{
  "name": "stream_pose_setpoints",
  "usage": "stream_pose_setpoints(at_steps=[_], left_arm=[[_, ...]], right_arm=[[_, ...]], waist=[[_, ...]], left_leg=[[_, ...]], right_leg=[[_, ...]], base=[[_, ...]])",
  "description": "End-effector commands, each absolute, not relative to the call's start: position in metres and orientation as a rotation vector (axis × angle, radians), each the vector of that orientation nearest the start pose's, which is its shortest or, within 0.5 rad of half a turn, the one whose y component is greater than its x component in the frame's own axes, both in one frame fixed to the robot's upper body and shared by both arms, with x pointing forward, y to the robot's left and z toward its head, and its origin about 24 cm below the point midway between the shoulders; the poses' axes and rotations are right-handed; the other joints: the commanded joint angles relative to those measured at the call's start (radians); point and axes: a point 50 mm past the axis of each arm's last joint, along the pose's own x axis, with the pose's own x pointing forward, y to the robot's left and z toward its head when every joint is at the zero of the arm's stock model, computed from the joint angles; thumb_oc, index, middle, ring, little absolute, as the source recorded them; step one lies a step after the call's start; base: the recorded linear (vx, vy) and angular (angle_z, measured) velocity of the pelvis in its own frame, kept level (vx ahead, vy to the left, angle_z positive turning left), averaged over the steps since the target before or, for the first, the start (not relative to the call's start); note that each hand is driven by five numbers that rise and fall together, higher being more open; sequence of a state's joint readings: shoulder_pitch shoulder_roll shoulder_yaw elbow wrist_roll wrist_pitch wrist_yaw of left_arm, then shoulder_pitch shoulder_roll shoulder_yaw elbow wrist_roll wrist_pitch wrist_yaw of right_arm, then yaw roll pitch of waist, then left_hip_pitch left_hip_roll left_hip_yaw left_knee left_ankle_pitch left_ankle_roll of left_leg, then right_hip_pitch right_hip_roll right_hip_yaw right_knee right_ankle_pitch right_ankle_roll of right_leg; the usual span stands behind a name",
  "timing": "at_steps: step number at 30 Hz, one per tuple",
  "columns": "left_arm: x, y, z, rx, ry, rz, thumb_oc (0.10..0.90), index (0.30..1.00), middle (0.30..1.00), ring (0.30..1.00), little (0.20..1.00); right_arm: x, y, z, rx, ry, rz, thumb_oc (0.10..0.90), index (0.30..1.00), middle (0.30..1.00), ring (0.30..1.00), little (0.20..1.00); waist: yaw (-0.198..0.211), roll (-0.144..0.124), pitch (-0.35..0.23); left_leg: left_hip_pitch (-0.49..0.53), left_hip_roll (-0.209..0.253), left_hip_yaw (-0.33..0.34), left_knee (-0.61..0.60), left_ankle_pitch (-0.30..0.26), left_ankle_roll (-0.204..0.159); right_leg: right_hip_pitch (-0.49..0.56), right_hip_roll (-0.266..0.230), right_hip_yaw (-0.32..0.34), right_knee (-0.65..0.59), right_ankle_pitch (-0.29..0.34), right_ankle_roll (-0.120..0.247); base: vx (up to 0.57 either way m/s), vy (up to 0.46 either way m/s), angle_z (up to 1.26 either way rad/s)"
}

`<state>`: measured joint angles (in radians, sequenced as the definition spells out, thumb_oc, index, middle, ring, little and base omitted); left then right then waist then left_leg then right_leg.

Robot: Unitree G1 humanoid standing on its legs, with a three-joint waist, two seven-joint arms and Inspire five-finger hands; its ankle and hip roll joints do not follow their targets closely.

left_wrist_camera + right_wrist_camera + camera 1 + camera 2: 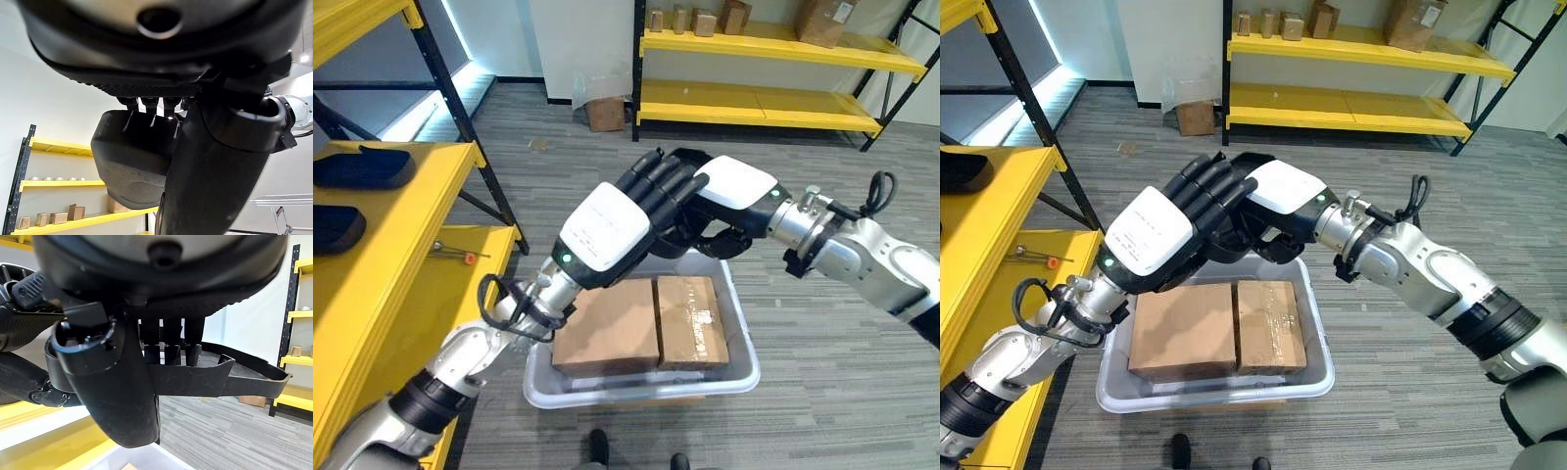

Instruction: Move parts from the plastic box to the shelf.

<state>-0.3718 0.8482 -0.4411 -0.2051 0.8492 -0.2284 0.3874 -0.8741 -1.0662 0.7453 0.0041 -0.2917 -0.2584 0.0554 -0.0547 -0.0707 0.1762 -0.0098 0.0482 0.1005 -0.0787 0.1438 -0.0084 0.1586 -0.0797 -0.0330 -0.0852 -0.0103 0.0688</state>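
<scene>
The right hand alone holds a black moulded part (690,227) in the air above the far end of the plastic box (741,377). The left hand (612,230) reaches up from the lower left with its fingers (656,181) laid long over the top of the part, and in its own wrist view the fingers and thumb are open around the dark shape, so it does not yet grip the part. The right hand (736,186) comes in from the right, its white back up, and sits against the other end of the part; its wrist view shows the fingers (172,335) bent down onto the part's rim (234,377) with the thumb in front, so it grips it. Below them the pale plastic box stands on the grey floor (822,323), and two brown cardboard boxes (612,333) lie flat in it side by side, touching. To the left stands the near yellow shelf (406,230) with two more dark parts (362,166) on its upper level and a small tool with an orange tip (460,256) on the lower level. A second yellow shelf (773,44) stands against the far wall, carrying small cardboard boxes, and another box (605,113) sits on the floor beside it.
</scene>
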Motion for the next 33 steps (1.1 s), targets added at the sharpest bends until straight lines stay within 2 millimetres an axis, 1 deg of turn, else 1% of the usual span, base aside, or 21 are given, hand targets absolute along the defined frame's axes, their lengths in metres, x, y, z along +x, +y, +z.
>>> stream_pose_setpoints(at_steps=[1, 13, 21, 27, 29, 30, 31, 32, 33], left_arm=[[0.274, 0.154, 0.15, 1.583, -0.939, -0.238, 0.9, 1.0, 1.0, 1.0, 1.0], [0.28, 0.173, 0.121, 1.662, -0.778, -0.254, 0.9, 1.0, 1.0, 1.0, 1.0], [0.28, 0.179, 0.112, 1.66, -0.728, -0.251, 0.9, 1.0, 1.0, 1.0, 1.0], [0.28, 0.176, 0.109, 1.616, -0.718, -0.252, 0.9, 1.0, 1.0, 1.0, 1.0], [0.28, 0.176, 0.109, 1.617, -0.718, -0.252, 0.9, 1.0, 1.0, 1.0, 1.0], [0.28, 0.173, 0.109, 1.588, -0.72, -0.248, 0.661, 0.665, 0.665, 0.665, 0.665], [0.28, 0.172, 0.109, 1.583, -0.719, -0.245, 0.5, 0.44, 0.44, 0.44, 0.44], [0.28, 0.169, 0.11, 1.566, -0.73, -0.245, 0.4, 0.3, 0.3, 0.3, 0.3], [0.28, 0.169, 0.11, 1.566, -0.73, -0.246, 0.4, 0.3, 0.3, 0.3, 0.3]], right_arm=[[0.298, -0.112, 0.29, -1.362, -1.046, 0.498, 0.4, 0.3, 0.3, 0.3, 0.3], [0.3, -0.116, 0.291, -1.322, -1.025, 0.485, 0.4, 0.3, 0.3, 0.3, 0.3], [0.301, -0.12, 0.298, -1.241, -1.017, 0.466, 0.4, 0.3, 0.3, 0.3, 0.3], [0.299, -0.121, 0.303, -1.126, -1.015, 0.463, 0.4, 0.3, 0.3, 0.3, 0.3], [0.299, -0.121, 0.303, -1.125, -1.014, 0.463, 0.4, 0.3, 0.3, 0.3, 0.3], [0.298, -0.121, 0.303, -1.084, -1.017, 0.463, 0.4, 0.3, 0.3, 0.3, 0.3], [0.298, -0.12, 0.303, -1.072, -1.02, 0.465, 0.4, 0.3, 0.3, 0.3, 0.3], [0.298, -0.12, 0.303, -1.056, -1.021, 0.466, 0.4, 0.3, 0.3, 0.3, 0.3], [0.298, -0.12, 0.303, -1.056, -1.02, 0.465, 0.4, 0.3, 0.3, 0.3, 0.3]], waist=[[0.006, -0.022, -0.17], [0.003, -0.02, -0.174], [0.003, -0.021, -0.177], [0.001, -0.025, -0.181], [0.001, -0.026, -0.181], [0.0, -0.027, -0.183], [0.0, -0.027, -0.184], [0.0, -0.028, -0.184], [0.001, -0.028, -0.184]], left_leg=[[0.077, 0.148, -0.002, -0.009, -0.113, -0.08], [0.081, 0.149, 0.0, -0.009, -0.115, -0.079], [0.083, 0.149, -0.002, -0.009, -0.115, -0.078], [0.085, 0.148, -0.003, -0.009, -0.116, -0.078], [0.085, 0.148, -0.003, -0.009, -0.116, -0.078], [0.086, 0.15, -0.001, -0.009, -0.116, -0.078], [0.086, 0.151, 0.0, -0.009, -0.116, -0.079], [0.087, 0.151, 0.0, -0.009, -0.116, -0.078], [0.087, 0.151, 0.0, -0.009, -0.116, -0.078]], right_leg=[[-0.037, -0.099, -0.017, 0.022, -0.028, 0.075], [-0.034, -0.099, -0.017, 0.022, -0.03, 0.075], [-0.034, -0.099, -0.015, 0.023, -0.03, 0.074], [-0.034, -0.1, -0.012, 0.024, -0.031, 0.073], [-0.034, -0.1, -0.012, 0.024, -0.031, 0.073], [-0.034, -0.099, -0.012, 0.024, -0.03, 0.072], [-0.034, -0.099, -0.012, 0.023, -0.03, 0.072], [-0.033, -0.099, -0.011, 0.023, -0.029, 0.071], [-0.033, -0.099, -0.011, 0.022, -0.029, 0.071]], base=[[0.0, 0.0, 0.0], [0.0, 0.0, 0.0], [0.0, 0.0, 0.0], [0.0, 0.0, 0.0], [0.0, 0.0, 0.0], [0.0, 0.0, 0.0], [0.0, 0.0, 0.0], [0.0, 0.0, 0.0], [0.0, 0.0, 0.0]])
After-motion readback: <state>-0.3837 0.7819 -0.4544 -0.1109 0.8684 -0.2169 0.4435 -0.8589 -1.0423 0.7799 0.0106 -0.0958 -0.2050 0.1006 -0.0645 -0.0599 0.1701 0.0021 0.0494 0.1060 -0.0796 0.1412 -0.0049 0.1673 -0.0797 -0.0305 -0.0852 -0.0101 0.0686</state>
